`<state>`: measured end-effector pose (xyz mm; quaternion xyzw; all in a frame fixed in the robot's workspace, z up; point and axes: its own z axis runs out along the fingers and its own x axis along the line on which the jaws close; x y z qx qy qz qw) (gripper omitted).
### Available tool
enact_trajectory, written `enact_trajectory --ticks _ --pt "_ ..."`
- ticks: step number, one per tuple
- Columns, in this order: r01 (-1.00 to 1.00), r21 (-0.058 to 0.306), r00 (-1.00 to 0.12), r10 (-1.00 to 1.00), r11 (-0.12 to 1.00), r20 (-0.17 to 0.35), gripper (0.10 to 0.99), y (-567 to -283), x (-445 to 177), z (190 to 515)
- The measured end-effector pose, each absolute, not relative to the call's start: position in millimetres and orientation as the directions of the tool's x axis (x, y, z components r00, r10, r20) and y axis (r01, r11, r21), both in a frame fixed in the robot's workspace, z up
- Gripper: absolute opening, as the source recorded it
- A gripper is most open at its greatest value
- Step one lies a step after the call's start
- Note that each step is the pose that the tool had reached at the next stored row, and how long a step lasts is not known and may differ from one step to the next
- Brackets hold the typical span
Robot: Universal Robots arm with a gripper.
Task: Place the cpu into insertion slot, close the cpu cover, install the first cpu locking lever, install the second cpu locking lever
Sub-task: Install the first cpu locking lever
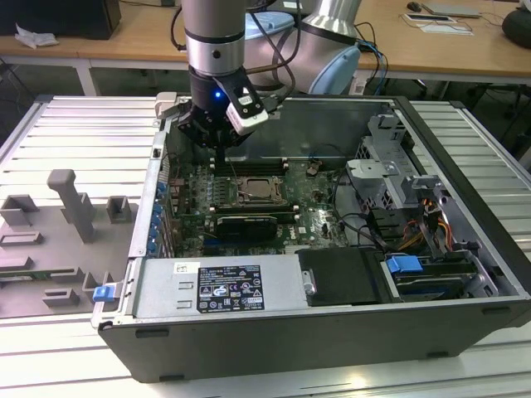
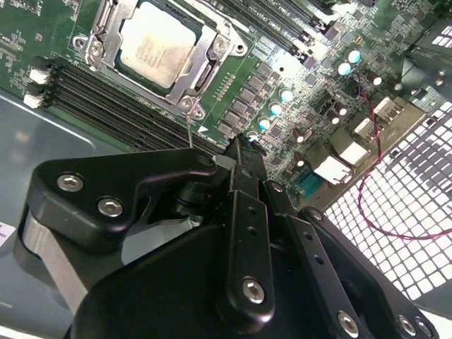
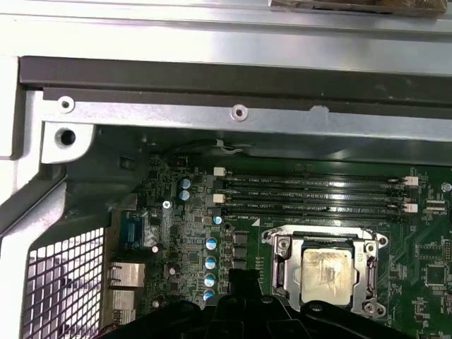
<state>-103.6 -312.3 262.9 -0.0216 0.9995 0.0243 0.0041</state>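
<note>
The cpu, a pale square chip, lies in the socket in the middle of the green motherboard. The silvery cpu cover lies flat around it as a frame. A thin metal rod stands by one socket corner. My black gripper hangs above the board's far edge. It is beyond the memory slots, towards the exterior view's left of the socket. Its fingers are shut together with nothing seen between them.
The board sits inside an open computer case. A wide black card lies just in front of the socket. A labelled power supply, a drive cage and cables fill the near and right side. Grey fixtures stand outside on the left.
</note>
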Motion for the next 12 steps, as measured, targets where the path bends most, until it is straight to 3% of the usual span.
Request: enact_trajectory --ticks 12 --pt "-0.050 0.049 -0.999 -0.050 0.998 -0.009 0.106 -292 -103 259"
